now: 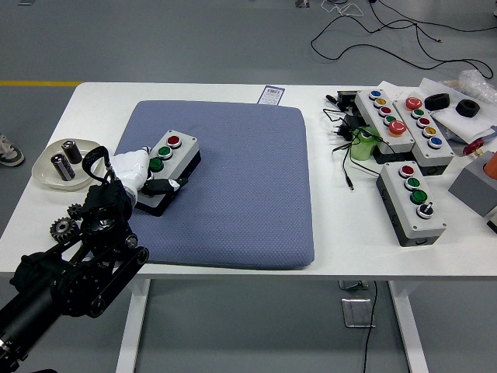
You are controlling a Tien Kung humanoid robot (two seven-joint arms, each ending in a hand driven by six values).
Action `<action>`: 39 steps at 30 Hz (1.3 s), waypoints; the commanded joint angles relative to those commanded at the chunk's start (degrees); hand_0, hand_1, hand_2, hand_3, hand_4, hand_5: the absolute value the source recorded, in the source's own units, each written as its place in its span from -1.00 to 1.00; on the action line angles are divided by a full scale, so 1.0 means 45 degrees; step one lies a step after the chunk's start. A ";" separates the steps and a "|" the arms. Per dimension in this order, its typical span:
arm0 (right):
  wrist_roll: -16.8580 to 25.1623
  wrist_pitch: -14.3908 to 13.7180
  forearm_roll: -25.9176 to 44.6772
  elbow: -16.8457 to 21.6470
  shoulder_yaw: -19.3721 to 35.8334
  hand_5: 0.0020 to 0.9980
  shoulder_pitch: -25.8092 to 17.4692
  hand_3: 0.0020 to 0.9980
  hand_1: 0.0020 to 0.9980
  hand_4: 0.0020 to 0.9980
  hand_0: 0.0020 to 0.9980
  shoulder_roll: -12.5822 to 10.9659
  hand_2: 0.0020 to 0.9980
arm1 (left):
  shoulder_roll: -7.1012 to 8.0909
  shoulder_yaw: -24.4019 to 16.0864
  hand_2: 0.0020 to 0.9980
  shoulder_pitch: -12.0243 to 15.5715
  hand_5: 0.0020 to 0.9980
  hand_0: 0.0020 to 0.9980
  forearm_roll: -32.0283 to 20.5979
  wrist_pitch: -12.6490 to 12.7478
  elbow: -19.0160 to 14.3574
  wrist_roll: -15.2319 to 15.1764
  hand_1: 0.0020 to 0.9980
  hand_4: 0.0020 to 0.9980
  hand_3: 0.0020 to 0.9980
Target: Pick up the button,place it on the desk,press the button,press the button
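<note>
A grey button box with a red button and two green ones lies on the left part of the blue-grey pad. My left hand, white-gloved on a black arm, wraps the box's near left end; its fingers lie over the top by the nearest green button, and the black thumb presses the box's front side. The box rests on the pad. No right arm shows.
A white dish with two batteries stands at the left edge, and gears lie near it. Three more button boxes, cables, a green bottle and black parts crowd the right side.
</note>
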 joint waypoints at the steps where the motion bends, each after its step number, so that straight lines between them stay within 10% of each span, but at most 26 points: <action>1: -0.0001 0.0000 -0.0005 0.0000 0.0005 -0.66 -0.0005 0.25 0.32 -0.38 0.35 -0.0001 0.35 | 0.0014 0.0012 -0.30 0.0007 -1.00 -0.46 0.0000 -0.0116 0.0031 0.0000 -0.45 0.19 -0.27; 4: -0.0004 -0.0003 -0.0036 0.0000 0.0023 -0.66 -0.0025 0.25 0.32 -0.38 0.35 0.0003 0.35 | 0.0055 0.0037 -0.30 0.0080 -1.00 -0.46 0.0000 -0.0316 0.0143 0.0000 -0.45 0.19 -0.27; 5: -0.0005 -0.0003 -0.0041 0.0000 0.0030 -0.66 -0.0031 0.25 0.32 -0.38 0.35 0.0004 0.35 | 0.0062 0.0044 -0.56 0.0099 -1.00 -0.64 0.0000 -0.0292 0.0153 0.0000 -0.67 -0.66 -0.47; 10: -0.0006 -0.0002 -0.0133 0.0000 0.0104 -0.66 -0.0077 0.25 0.32 -0.38 0.35 0.0002 0.35 | 0.0164 0.0143 -0.56 0.0177 -1.00 -0.64 0.0000 0.0072 0.0151 0.0000 -0.67 -0.66 -0.47; 11: -0.0006 0.0000 -0.0159 0.0000 0.0118 -0.66 -0.0080 0.25 0.32 -0.38 0.35 0.0002 0.35 | 0.0204 0.0191 -0.64 0.0181 -1.00 -0.75 0.0000 0.0154 0.0145 0.0000 -0.77 -0.92 -0.57; 19: -0.0010 -0.0013 -0.0164 0.0000 0.0156 -0.66 -0.0090 0.25 0.32 -0.38 0.35 0.0014 0.35 | 0.0531 0.0291 -0.66 0.0219 -1.00 -0.82 0.0000 0.0987 -0.0063 -0.0290 -0.82 -0.89 -0.60; 39: -0.0011 -0.0033 -0.0040 0.0000 0.0097 -0.66 -0.0012 0.25 0.32 -0.38 0.35 0.0034 0.35 | 0.2205 0.1337 -0.70 0.0101 -1.00 -0.86 -0.1026 0.2621 0.0309 -0.5838 -0.84 -0.92 -0.63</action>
